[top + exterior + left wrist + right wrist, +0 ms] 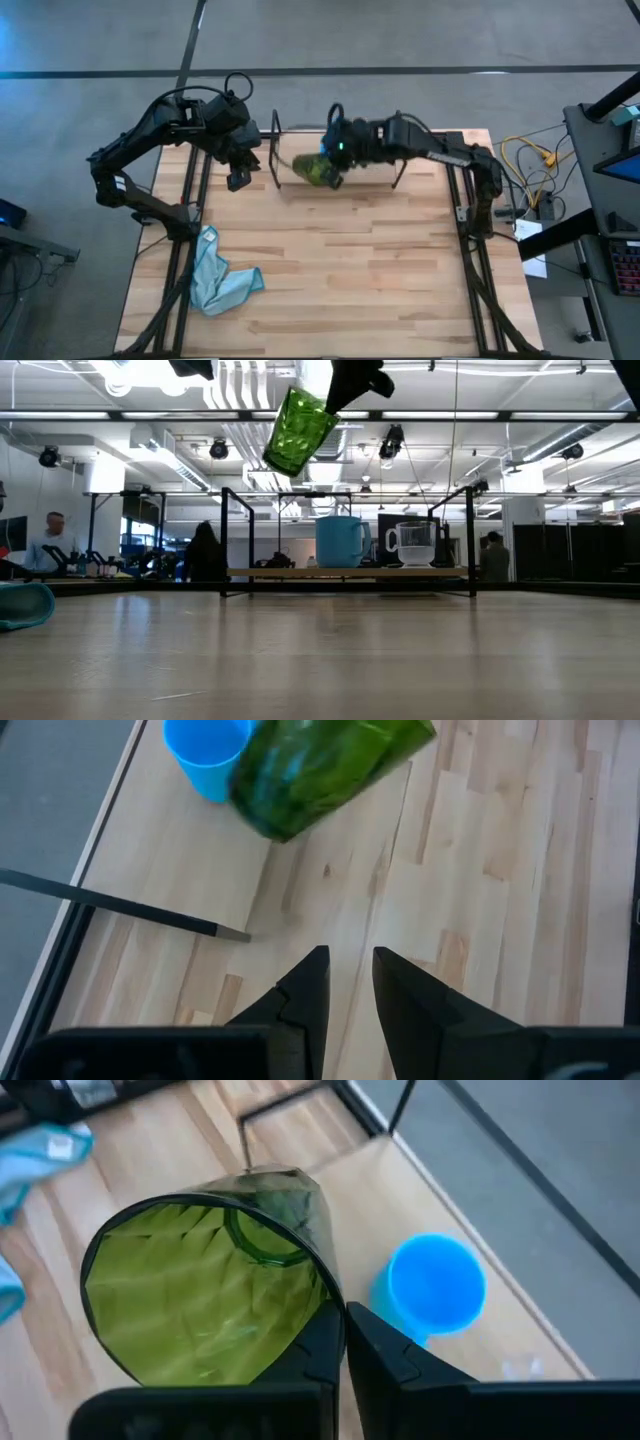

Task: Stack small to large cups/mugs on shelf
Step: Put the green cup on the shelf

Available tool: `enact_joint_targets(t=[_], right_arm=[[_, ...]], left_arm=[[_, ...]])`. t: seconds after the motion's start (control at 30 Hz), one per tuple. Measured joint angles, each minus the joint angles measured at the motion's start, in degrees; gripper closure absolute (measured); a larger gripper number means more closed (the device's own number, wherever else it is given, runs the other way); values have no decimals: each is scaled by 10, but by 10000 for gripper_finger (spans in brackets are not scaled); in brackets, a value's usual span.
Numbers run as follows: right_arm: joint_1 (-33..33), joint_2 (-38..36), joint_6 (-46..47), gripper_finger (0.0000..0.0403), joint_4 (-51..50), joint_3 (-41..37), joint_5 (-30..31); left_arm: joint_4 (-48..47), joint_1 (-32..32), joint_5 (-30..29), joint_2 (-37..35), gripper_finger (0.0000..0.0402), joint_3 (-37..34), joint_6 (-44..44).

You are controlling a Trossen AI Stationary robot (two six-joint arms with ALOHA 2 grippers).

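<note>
Right gripper holding the green cup above the shelf.

The right gripper [338,168] pinches the rim of the green cup [297,431], which hangs tilted in the air (well clear of the plank). The blue mug [340,541] and clear cup [415,544] stand on the shelf [290,572]. The left gripper [348,982] hovers nearby, fingers narrowly parted, holding nothing.

2 black jointed arms [150,125], looped cables, wedge-shaped dark fingers [305,990].
</note>
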Motion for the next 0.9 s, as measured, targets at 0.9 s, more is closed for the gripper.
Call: enact_joint_targets(t=[0.9], right_arm=[[-175, 149, -198, 394, 44, 127, -216]], left_arm=[[61, 2, -207, 7, 336, -12, 0]])
